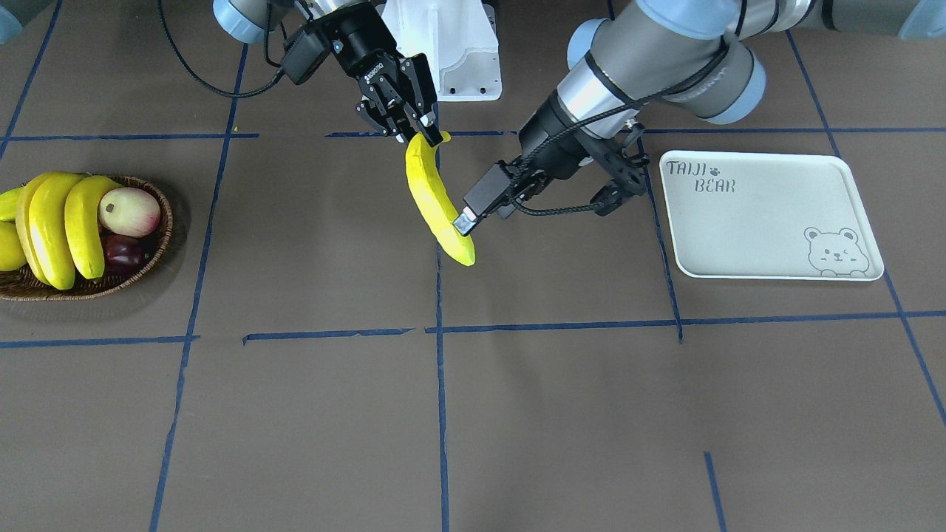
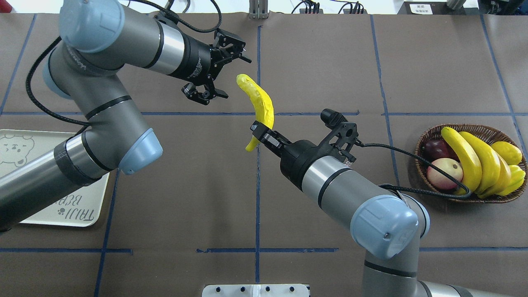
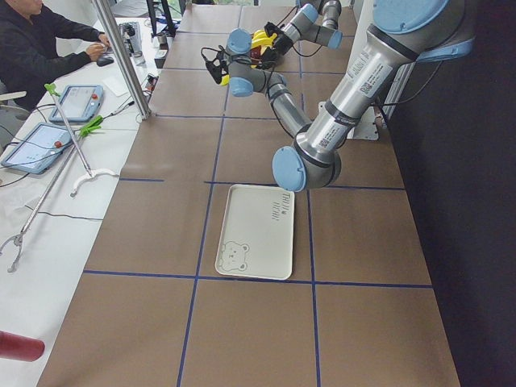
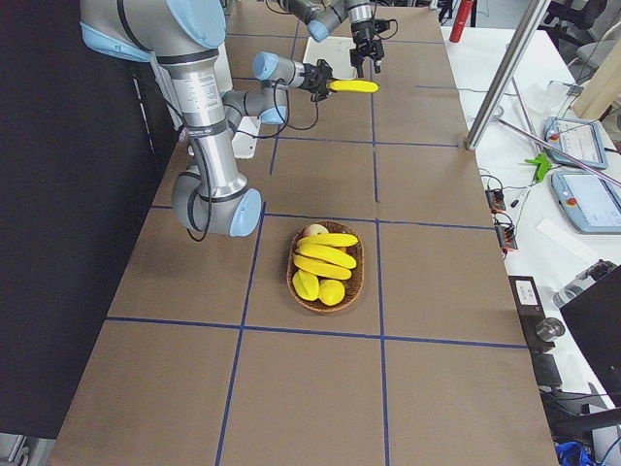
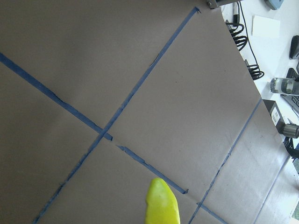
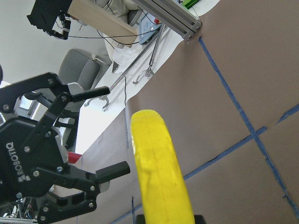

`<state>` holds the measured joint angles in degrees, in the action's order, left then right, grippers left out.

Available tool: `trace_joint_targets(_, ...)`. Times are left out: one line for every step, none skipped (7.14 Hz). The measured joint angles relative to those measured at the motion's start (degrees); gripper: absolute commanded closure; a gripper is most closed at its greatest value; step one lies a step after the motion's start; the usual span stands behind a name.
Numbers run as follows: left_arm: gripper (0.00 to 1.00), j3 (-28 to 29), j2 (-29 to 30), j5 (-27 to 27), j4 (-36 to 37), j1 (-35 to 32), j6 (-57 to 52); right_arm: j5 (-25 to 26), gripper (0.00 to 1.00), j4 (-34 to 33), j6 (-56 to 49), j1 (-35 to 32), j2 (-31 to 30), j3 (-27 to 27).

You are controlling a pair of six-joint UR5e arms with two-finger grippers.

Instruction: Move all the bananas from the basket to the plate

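The basket [image 2: 491, 198] lies at the robot's right, the plate [image 2: 45, 142] left, one banana [image 2: 260, 101] between.

Dual UR5e rig: the left arm [image 2: 103, 123] and the right arm [image 2: 342, 194] are showing silver-grey tubes, black bands and pale blue joint caps. Black cables [image 2: 379, 144] are trailing from the wrists, one of them braided. The left gripper [image 2: 236, 78] and the right gripper [image 2: 260, 130] are displaying black linked fingers, small screws and white "ROBOTIQ" lettering. The white base [image 2: 255, 291] is showing dark screw holes.
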<state>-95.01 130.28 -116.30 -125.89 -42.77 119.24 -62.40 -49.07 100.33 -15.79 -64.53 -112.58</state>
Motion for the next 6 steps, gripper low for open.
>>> trace_joint_targets(0.01,0.1,0.4,0.8,0.0,1.2,0.5,0.1,1.00,0.0,0.0,0.0,0.1,0.0)
trace_joint_targets(0.54,0.1,0.5,1.1,0.0,2.1,0.8,0.1,1.00,0.0,0.0,0.1,0.1,-0.1)
trace_joint_targets(0.97,0.2,0.5,1.4,0.0,2.8,1.0,0.2,1.00,0.0,0.0,0.3,0.2,-0.1)
trace_joint_targets(1.00,0.2,0.5,1.7,0.1,3.2,1.0,0.3,1.00,0.0,0.0,0.4,0.2,-0.2)
trace_joint_targets(1.00,0.2,0.4,2.0,0.0,3.3,0.9,0.5,0.74,0.0,0.0,0.6,0.3,-0.2)
trace_joint_targets(1.00,0.2,0.4,2.0,0.0,3.3,0.8,0.7,0.01,0.0,-0.1,0.8,0.4,-0.2)
